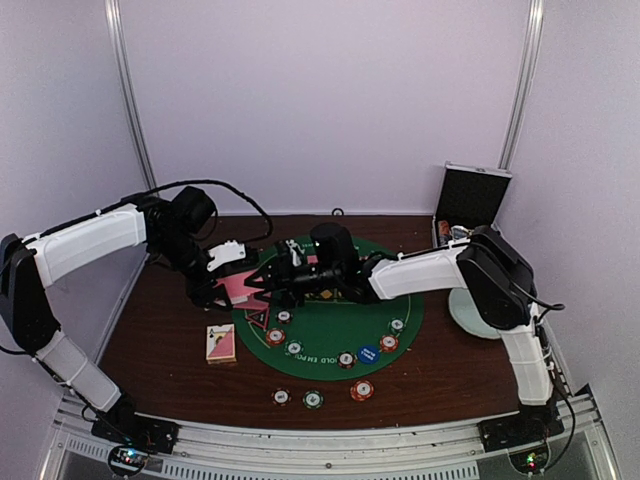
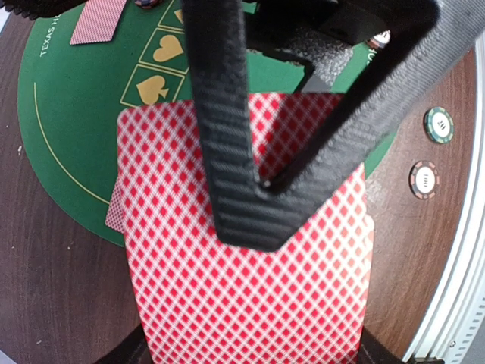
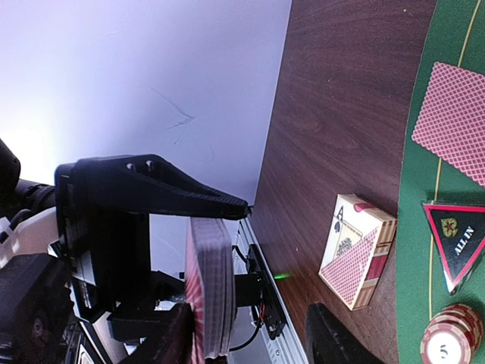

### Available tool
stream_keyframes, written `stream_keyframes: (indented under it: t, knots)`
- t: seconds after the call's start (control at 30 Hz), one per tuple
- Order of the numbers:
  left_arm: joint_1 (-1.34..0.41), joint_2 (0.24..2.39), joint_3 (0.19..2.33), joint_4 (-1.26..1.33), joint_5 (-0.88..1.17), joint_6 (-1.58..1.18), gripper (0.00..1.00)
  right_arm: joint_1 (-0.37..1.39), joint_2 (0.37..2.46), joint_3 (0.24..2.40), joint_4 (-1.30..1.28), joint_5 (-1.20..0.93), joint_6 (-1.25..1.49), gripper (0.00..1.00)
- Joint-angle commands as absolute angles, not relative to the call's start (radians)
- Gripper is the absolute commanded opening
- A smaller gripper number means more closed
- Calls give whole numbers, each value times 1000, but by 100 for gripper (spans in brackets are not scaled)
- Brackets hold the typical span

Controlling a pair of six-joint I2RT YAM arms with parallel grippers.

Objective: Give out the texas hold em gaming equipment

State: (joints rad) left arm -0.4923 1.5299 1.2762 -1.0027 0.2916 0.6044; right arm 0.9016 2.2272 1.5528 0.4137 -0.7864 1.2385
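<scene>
Your left pincer (image 1: 232,290) is pressed together on the deck of red-backed cards (image 2: 250,303) and holds it raised over the left edge of the green mat (image 1: 340,318). Your right pincer (image 1: 265,283) stands just beside the deck with its fingers (image 3: 333,345) spread. In the right wrist view the deck is seen edge-on near one finger, and you cannot tell if they touch.

Under the deck, the left wrist view shows one card (image 2: 114,214) lying across the mat edge, and a single card (image 2: 98,19) farther in on the mat. Striped chips (image 1: 346,359) and the blue dealer disc (image 1: 368,354) lie in a curve along the near rim of the mat. Three more chips (image 1: 313,399) lie on the brown counter (image 1: 160,350), between the mat and the metal rail (image 1: 330,440).

The card box (image 1: 221,343) lies just left of the mat, near and below the deck. Bare wood shows around it, toward the left edge.

The right wrist view and the top view show you the triangular "ALL IN" marker (image 3: 455,241) on the mat. At the far right, the case (image 1: 472,200) and the plate (image 1: 465,312) are well apart from both pincers; the right arm partly covers the plate.
</scene>
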Motion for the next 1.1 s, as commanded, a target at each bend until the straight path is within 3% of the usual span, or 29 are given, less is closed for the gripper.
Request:
stream_keyframes:
  t: [0.0, 0.17, 0.43, 0.77, 1.07]
  knots:
    - [-492, 1518, 1267, -972, 290, 620, 10, 891, 2176, 1521, 423, -785, 1261, 50]
    - [-492, 1518, 1261, -967, 288, 621, 11, 891, 2161, 1512, 428, -791, 1271, 38]
    - [-492, 1514, 1248, -964, 277, 626, 10, 891, 2142, 1491, 429, -795, 1275, 29]
    - [-492, 1513, 1242, -963, 266, 629, 10, 875, 2096, 1447, 421, -792, 1266, 7]
    - [-492, 1511, 1237, -962, 259, 632, 10, 848, 2045, 1364, 478, -792, 1296, 0]
